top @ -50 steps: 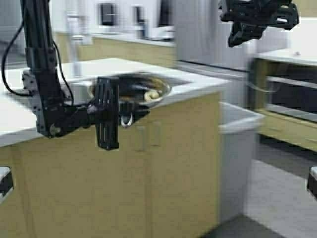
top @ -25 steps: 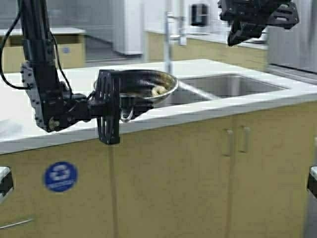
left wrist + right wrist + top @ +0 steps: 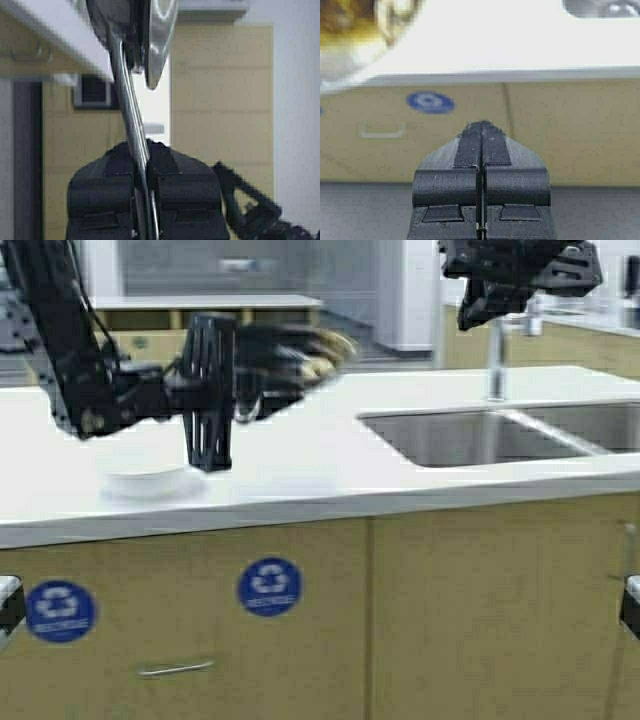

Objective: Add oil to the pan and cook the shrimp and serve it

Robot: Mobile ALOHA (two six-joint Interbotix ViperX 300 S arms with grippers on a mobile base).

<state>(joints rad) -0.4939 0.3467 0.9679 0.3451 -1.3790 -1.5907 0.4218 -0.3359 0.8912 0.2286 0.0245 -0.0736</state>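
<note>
While the left arm reaches forward from the left side, the left hand (image 3: 210, 390) pinches the handle of 1 pan (image 3: 285, 352), holding it in the air above the left part of the desk (image 3: 300, 475), clear of the surface. 1 pale shrimp (image 3: 316, 367) lies in the pan near its right rim. 1 white bowl (image 3: 145, 475) rests on the desk near its front edge, below the left arm. The right hand (image 3: 520, 280) is raised high in front of the desk, fingers (image 3: 482, 145) pressed together on nothing.
</note>
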